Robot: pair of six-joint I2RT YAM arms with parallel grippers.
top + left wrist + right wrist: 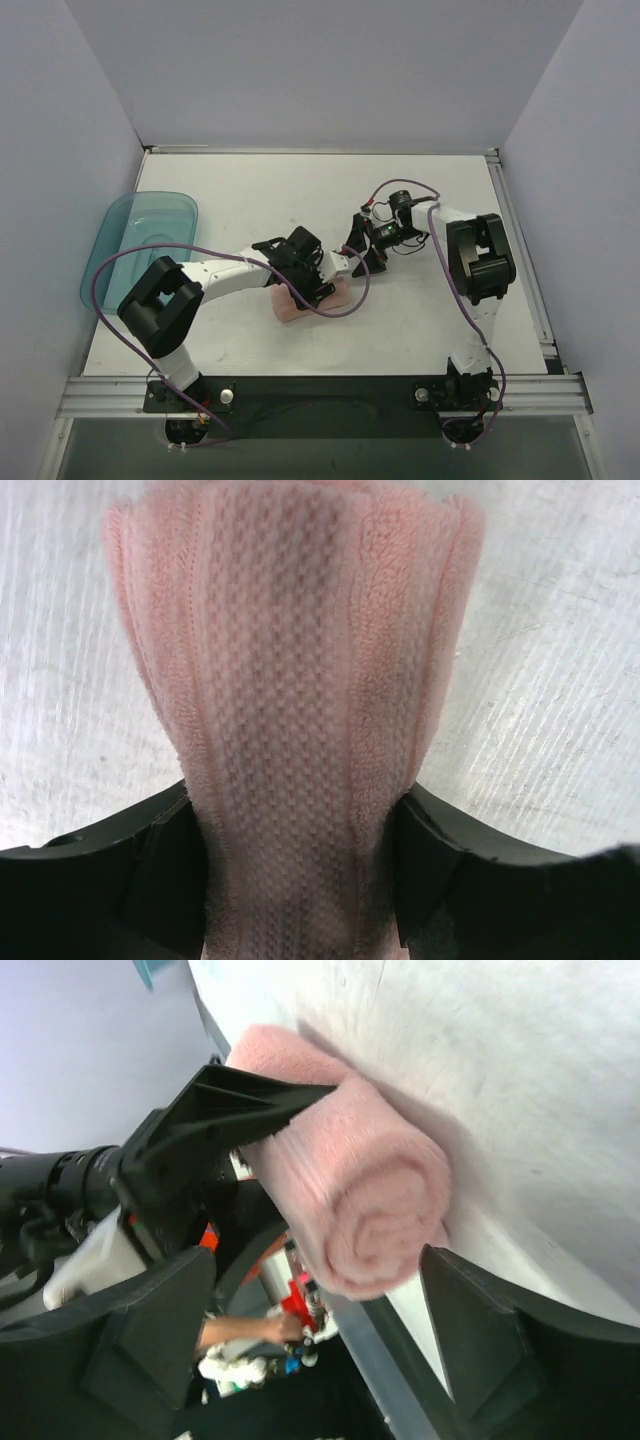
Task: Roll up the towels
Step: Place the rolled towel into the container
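The salmon-pink towel (292, 311) lies rolled up on the white table, just left of centre. My left gripper (312, 285) comes down over the middle of the roll. In the left wrist view its black fingers (165, 870) press both sides of the towel (290, 680), which is pinched narrower between them, so the left gripper (295, 800) is shut on it. My right gripper (358, 258) is at the roll's right end. In the right wrist view the spiral end of the towel (385, 1215) sits between the spread jaws of the right gripper (315, 1265), which is open and clear of both fingers.
A translucent teal tray (140, 235) rests at the table's left edge. White walls close in the table at the back and on both sides. A metal rail (320, 392) runs along the near edge by the arm bases.
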